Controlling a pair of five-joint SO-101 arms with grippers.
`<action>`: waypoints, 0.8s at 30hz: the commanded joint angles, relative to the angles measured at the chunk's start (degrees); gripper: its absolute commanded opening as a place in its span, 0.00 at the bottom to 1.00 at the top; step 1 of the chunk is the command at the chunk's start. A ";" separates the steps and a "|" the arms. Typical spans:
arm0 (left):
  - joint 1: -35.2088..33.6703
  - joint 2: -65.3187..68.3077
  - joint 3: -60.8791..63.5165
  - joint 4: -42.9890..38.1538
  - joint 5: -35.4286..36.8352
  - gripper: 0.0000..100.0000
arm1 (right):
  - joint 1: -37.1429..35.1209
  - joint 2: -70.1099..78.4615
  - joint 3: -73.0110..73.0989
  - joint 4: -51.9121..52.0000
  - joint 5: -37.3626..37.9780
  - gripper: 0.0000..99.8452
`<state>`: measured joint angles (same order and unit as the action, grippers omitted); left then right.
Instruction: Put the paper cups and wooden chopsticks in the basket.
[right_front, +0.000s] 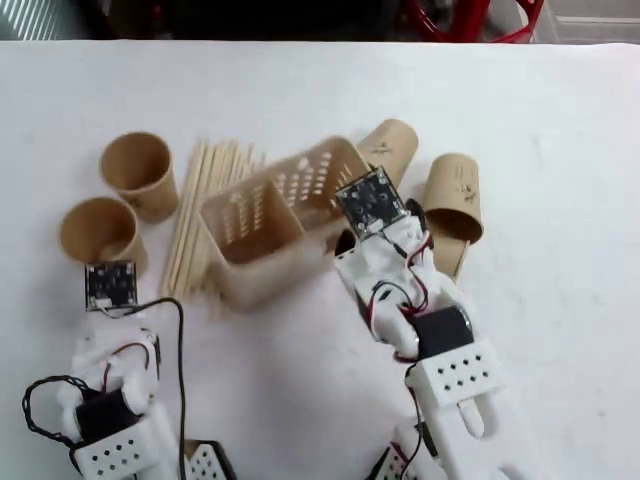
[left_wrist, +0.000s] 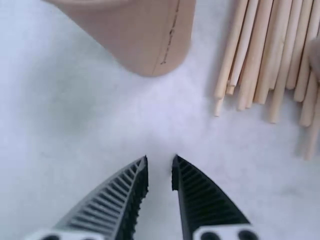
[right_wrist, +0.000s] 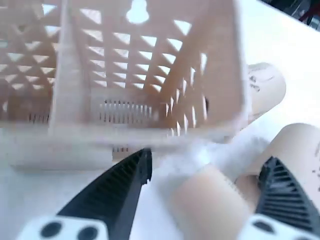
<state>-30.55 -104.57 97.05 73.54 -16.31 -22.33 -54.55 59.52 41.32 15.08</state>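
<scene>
A beige lattice basket (right_front: 262, 222) stands mid-table. Wooden chopsticks (right_front: 203, 215) lie in a bundle against its left side. Two paper cups stand upright further left, one cup (right_front: 139, 173) behind the other cup (right_front: 99, 231). Right of the basket, two more cups (right_front: 390, 146) (right_front: 455, 193) lie on their sides. My right gripper (right_wrist: 207, 157) is open by the basket's corner (right_wrist: 220, 115), with a third lying cup (right_wrist: 210, 197) between its fingers. My left gripper (left_wrist: 159, 159) hovers low over bare table with only a narrow gap, just short of a cup (left_wrist: 140, 35) and the chopstick ends (left_wrist: 260, 75).
The white table (right_front: 560, 110) has free room at the back and far right. The right arm (right_front: 415, 300) stretches from the front edge towards the basket, and the left arm (right_front: 105, 400) sits at the front left. Dark room edge and a red frame (right_front: 470, 20) lie behind the table.
</scene>
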 joint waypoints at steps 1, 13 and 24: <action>-0.40 0.40 -0.09 0.00 -0.18 0.10 | -0.48 -2.59 -0.62 -2.95 0.00 0.34; -0.40 0.40 -0.09 0.00 -0.18 0.10 | 1.45 -4.09 -1.14 7.34 1.49 0.34; -0.40 0.40 -0.09 0.00 -0.18 0.10 | 2.07 -25.63 -6.42 25.54 1.58 0.34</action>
<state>-30.55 -104.57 97.05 73.54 -16.31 -19.60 -75.56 58.46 63.21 15.96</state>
